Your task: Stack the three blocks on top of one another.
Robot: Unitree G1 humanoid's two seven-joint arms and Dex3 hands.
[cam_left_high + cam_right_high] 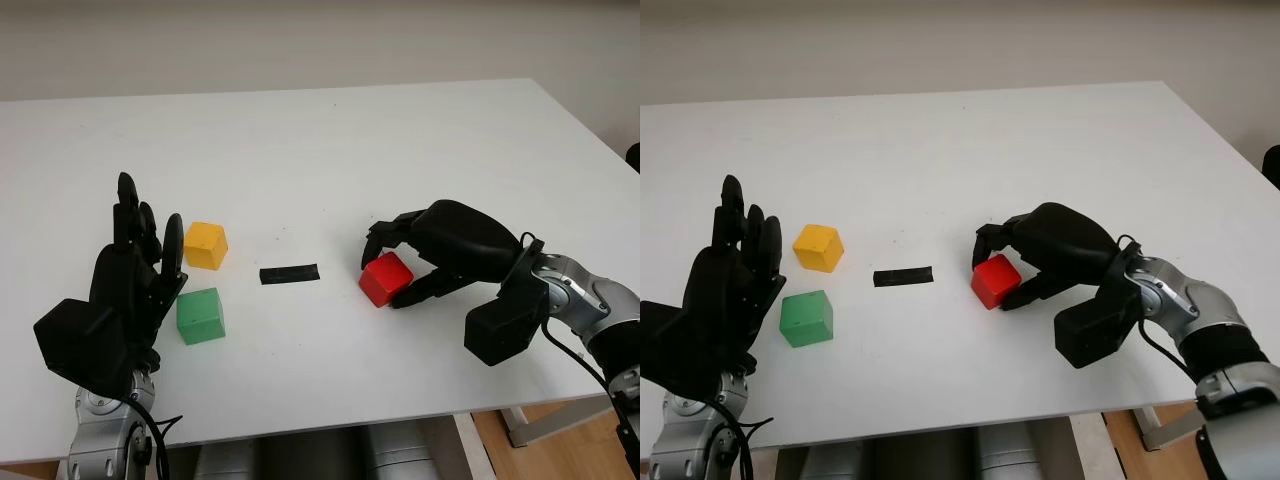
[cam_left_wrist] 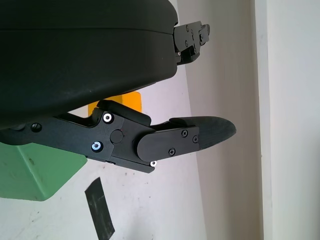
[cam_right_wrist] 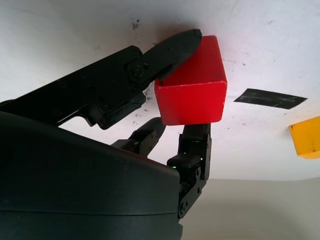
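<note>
White tabletop (image 1: pixel 420 150). Right hand (image 1: pixel 415 262), 3 o'clock, fingers clamped on red block (image 1: pixel 386 279). Left hand (image 1: pixel 135 275), 9 o'clock, released, beside green block (image 1: pixel 200 315). Yellow block (image 1: pixel 205 245), 12 o'clock of green. Black tape strip (image 1: pixel 289 274), centre.

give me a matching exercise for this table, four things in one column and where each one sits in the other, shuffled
Things:
1. red block
2. green block
3. yellow block
4. black tape strip

Places:
A. beside the open left hand, nearer the table's front edge
B. between the yellow and red blocks
C. gripped in the right hand
D. just beyond the green block

Pairs: 1-C, 2-A, 3-D, 4-B
</note>
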